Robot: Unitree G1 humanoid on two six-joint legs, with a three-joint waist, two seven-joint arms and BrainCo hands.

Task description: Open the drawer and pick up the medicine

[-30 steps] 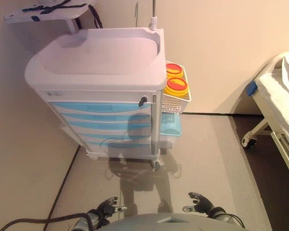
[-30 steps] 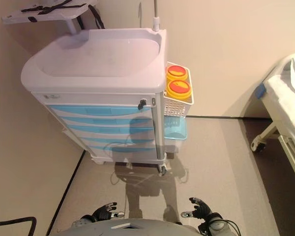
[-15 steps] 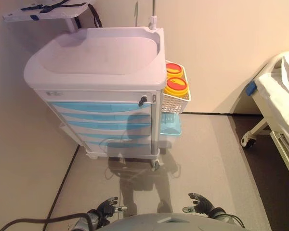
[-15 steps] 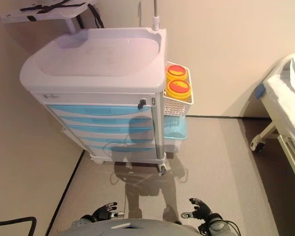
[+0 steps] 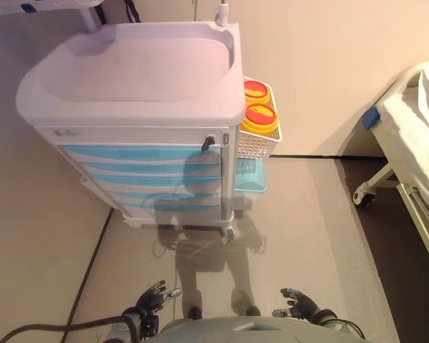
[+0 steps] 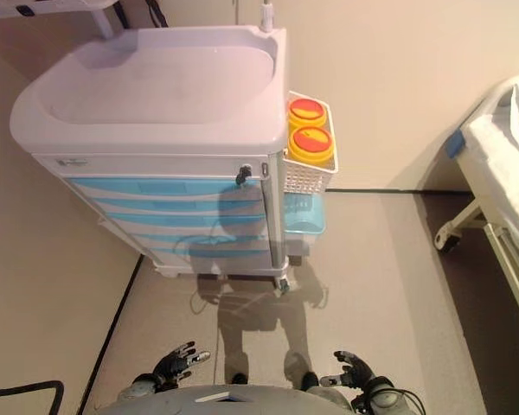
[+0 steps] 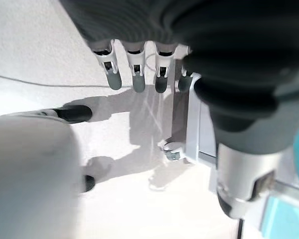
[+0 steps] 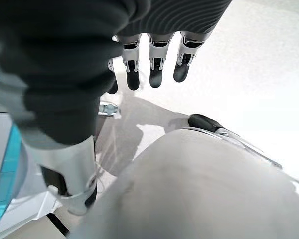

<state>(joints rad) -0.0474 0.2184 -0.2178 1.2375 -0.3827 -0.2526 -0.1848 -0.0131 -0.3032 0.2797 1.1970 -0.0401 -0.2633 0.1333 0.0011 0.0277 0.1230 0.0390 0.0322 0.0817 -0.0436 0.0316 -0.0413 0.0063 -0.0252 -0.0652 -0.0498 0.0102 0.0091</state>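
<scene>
A white medical cart [image 5: 136,71] with several light-blue drawers [image 5: 146,166] stands ahead by the left wall. All its drawers are closed, and a small dark lock knob [image 5: 208,142] sits at the top right of its front. No medicine shows. My left hand [image 5: 151,298] and right hand [image 5: 299,303] hang low at the bottom of the head views, well short of the cart. Both are open with relaxed fingers [image 7: 134,74] and hold nothing; the right hand's fingers [image 8: 157,67] show in its wrist view.
A white side basket [image 5: 257,136] on the cart's right holds two yellow containers with red lids [image 5: 260,118]; a light-blue bin [image 5: 249,176] hangs below it. A bed [image 5: 415,136] on a caster [image 5: 362,199] stands at the right. Open floor lies between me and the cart.
The whole picture has shifted: the cart now looks larger and sits higher and further left, so the camera has moved closer. Both hands stay low and open.
</scene>
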